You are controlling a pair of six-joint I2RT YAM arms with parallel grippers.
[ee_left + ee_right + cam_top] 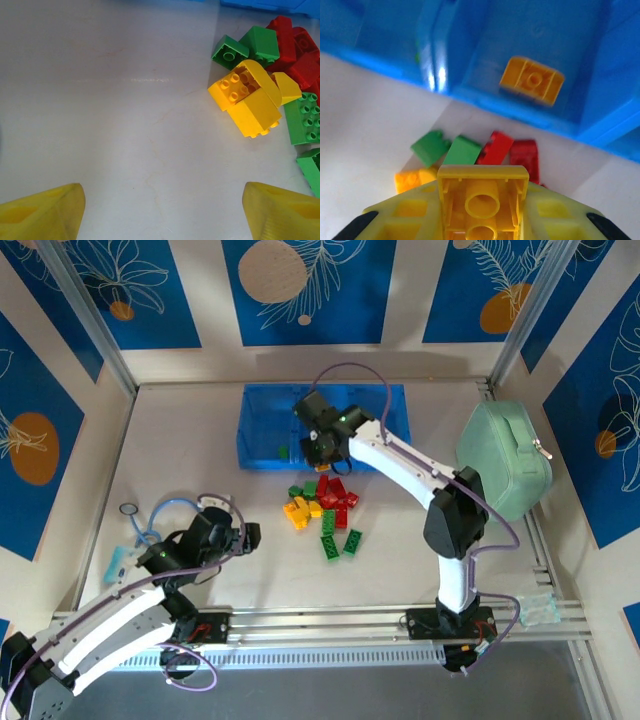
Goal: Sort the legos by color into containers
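Sorting in progress: the right gripper (318, 447), clenched on a yellow brick (482, 192), hangs over the near wall of the blue tray (258, 418) at the table's 12 o'clock. The wrist view shows the brick's hollow underside, with the two yellow fingers pressed against its opposite side walls. An orange-yellow brick (532, 80) lies in the compartment ahead, at 1 o'clock from the held piece. A green brick (283, 451) sits toward the tray's 9 o'clock end. The unsorted pile (322, 510) of red, green and yellow bricks lies near the centre of the pale table (180, 440), at 6 o'clock from the tray. At 8 o'clock from the pile the left gripper (162, 215) hovers low, jaws spread and empty, with several yellow bricks (247, 97) at its 1 o'clock. A mint-green zip case (503, 460) rests at the table's 3 o'clock edge. The bricks look light, rigid and smooth-sided, so they could twist out of a corner pinch. The surest hold is probably square across two flat parallel walls, clear of the studs, with a low release so the hard plastic does not bounce out
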